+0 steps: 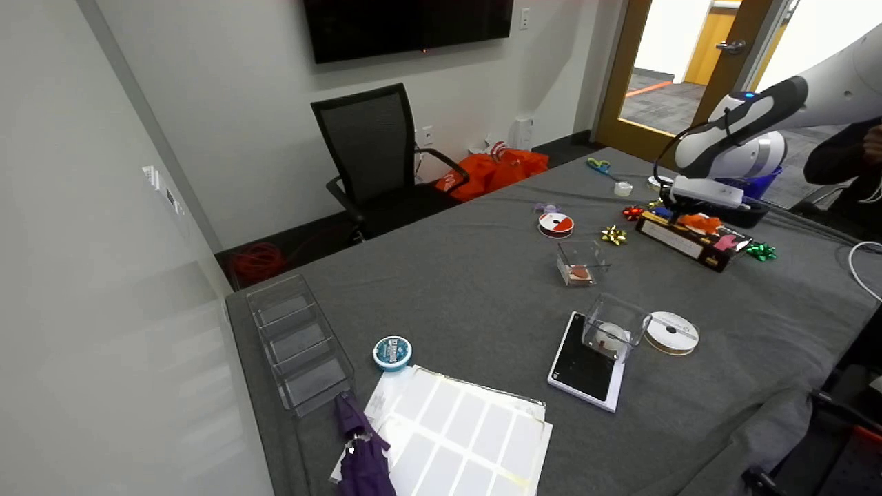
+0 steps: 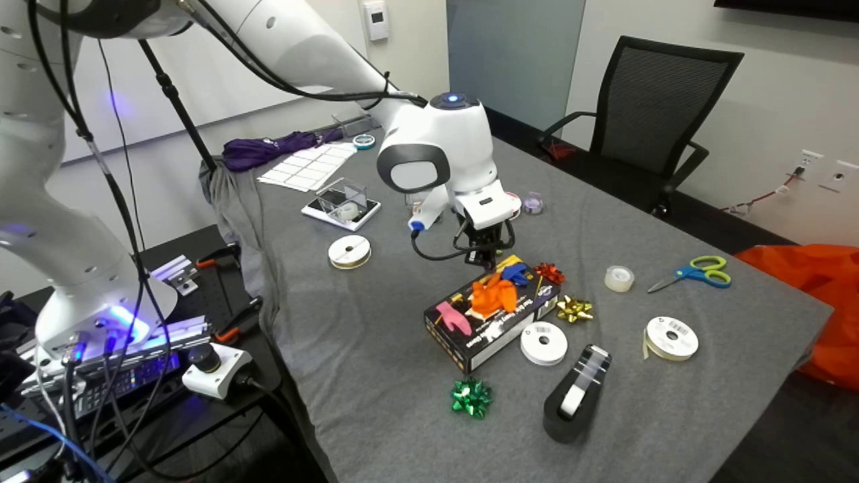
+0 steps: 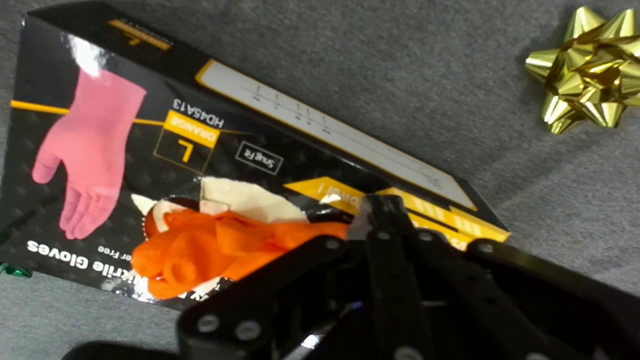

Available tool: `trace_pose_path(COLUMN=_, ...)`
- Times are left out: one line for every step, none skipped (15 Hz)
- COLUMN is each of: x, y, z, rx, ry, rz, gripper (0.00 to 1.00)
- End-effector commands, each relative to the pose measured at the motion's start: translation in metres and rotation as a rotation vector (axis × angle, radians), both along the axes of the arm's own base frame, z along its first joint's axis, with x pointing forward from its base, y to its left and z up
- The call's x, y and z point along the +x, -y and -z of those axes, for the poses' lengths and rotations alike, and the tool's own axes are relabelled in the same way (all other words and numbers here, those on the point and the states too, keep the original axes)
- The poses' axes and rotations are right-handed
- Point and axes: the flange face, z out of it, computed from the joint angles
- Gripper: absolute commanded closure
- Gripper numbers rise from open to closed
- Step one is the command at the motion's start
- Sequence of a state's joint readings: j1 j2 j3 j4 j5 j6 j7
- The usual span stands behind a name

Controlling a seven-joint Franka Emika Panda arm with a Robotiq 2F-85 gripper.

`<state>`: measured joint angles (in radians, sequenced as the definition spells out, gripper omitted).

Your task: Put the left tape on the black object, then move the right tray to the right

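Note:
The left tape (image 1: pixel 679 339), a flat white roll with a small central hole, lies on the cloth in both exterior views (image 2: pixel 356 255). Beside it is the black object (image 1: pixel 582 365), a flat black panel with a white border. A clear tray (image 1: pixel 623 311) holding a small white tape roll stands on one end of it. A second clear tray (image 1: pixel 577 274) holds a reddish item. I cannot tell which is the right tray. My gripper (image 3: pixel 382 207), also visible in an exterior view (image 2: pixel 488 263), appears shut and empty above the glove box, away from the tape. Contact with the box is unclear.
The black glove box (image 2: pixel 486 315) lies below my gripper, with bows such as the gold one (image 3: pixel 592 75) around it. More white rolls (image 2: pixel 545 352), a tape dispenser (image 2: pixel 577 396) and scissors (image 2: pixel 704 272) lie nearby. A blue-rimmed tin (image 1: pixel 393 351) and paper sheets (image 1: pixel 468 441) lie farther away.

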<state>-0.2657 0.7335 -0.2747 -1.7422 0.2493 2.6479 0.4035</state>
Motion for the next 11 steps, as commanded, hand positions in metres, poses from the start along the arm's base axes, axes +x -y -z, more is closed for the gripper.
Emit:
trace_pose_path(x=-0.009, y=-0.007, z=-0.019, rx=0.020, ry=-0.025, rz=-0.031, gripper=1.00)
trace_pose_path(x=-0.010, y=-0.009, z=-0.023, rx=0.023, ry=-0.026, rz=-0.046, gripper=1.00)
trace_pose_path(x=-0.011, y=-0.009, z=-0.028, rx=0.026, ry=-0.028, rz=-0.060, gripper=1.00)
trace_pose_path(x=-0.013, y=-0.010, z=-0.033, rx=0.029, ry=-0.034, rz=-0.086, gripper=1.00)
trace_pose_path(x=-0.016, y=-0.010, z=-0.037, rx=0.034, ry=-0.044, rz=-0.112, gripper=1.00)
trace_pose_path(x=-0.020, y=-0.009, z=-0.041, rx=0.036, ry=-0.059, rz=-0.139, gripper=1.00)
trace_pose_path(x=-0.024, y=-0.009, z=-0.045, rx=0.041, ry=-0.073, rz=-0.161, gripper=1.00)
trace_pose_path(x=-0.029, y=-0.009, z=-0.048, rx=0.045, ry=-0.088, rz=-0.184, gripper=1.00)
trace_pose_path(x=-0.034, y=-0.008, z=-0.051, rx=0.052, ry=-0.104, rz=-0.208, gripper=1.00)
trace_pose_path(x=-0.039, y=-0.007, z=-0.055, rx=0.057, ry=-0.116, rz=-0.232, gripper=1.00)
trace_pose_path(x=-0.044, y=-0.006, z=-0.057, rx=0.065, ry=-0.126, rz=-0.253, gripper=1.00)
